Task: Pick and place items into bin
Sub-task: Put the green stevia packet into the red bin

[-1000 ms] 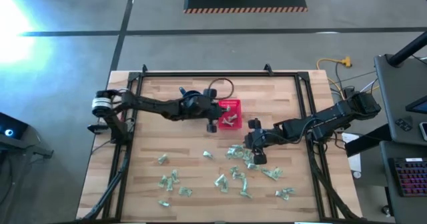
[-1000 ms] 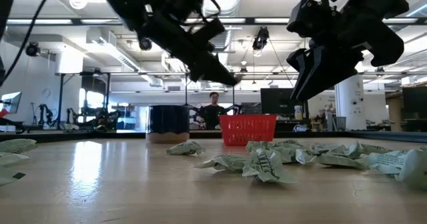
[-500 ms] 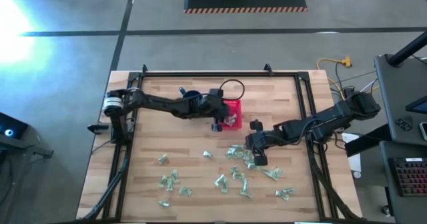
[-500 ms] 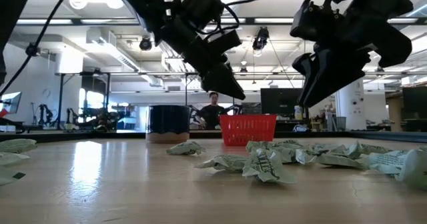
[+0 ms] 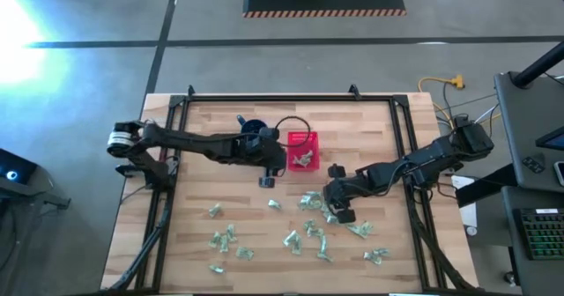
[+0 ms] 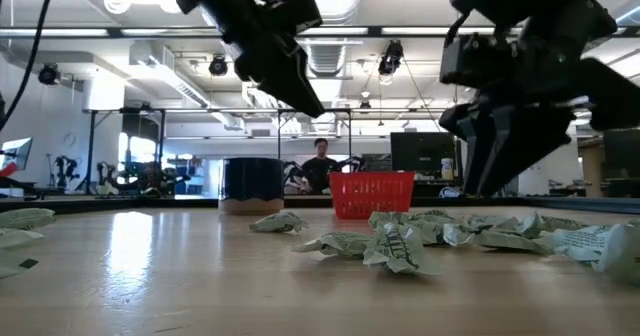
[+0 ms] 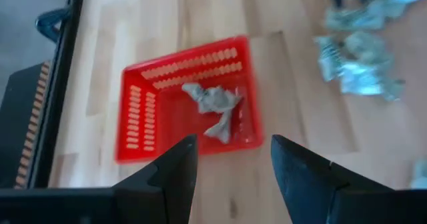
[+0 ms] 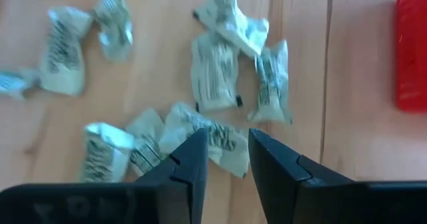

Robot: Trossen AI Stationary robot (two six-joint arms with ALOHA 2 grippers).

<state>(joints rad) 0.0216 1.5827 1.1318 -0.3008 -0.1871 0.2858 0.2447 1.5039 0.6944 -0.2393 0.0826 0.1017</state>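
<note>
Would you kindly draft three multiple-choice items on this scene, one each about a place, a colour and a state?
1. Where is the right gripper?
A. Over the cluster of wrappers
B. Inside the basket
C. Off the table

2. What colour is the basket?
A. Blue
B. Red
C. Yellow

3. How do the left gripper's fingers stand?
A. Clamped on a wrapper
B. Shut and empty
C. Open and empty

Answers:
1. A: the right wrist view looks past its fingers straight onto the loose wrappers on the wood.
2. B: the left wrist view shows bright red perforated walls, with wrappers lying inside.
3. C: the left wrist view shows a clear gap between the two fingers with nothing in it.
</note>
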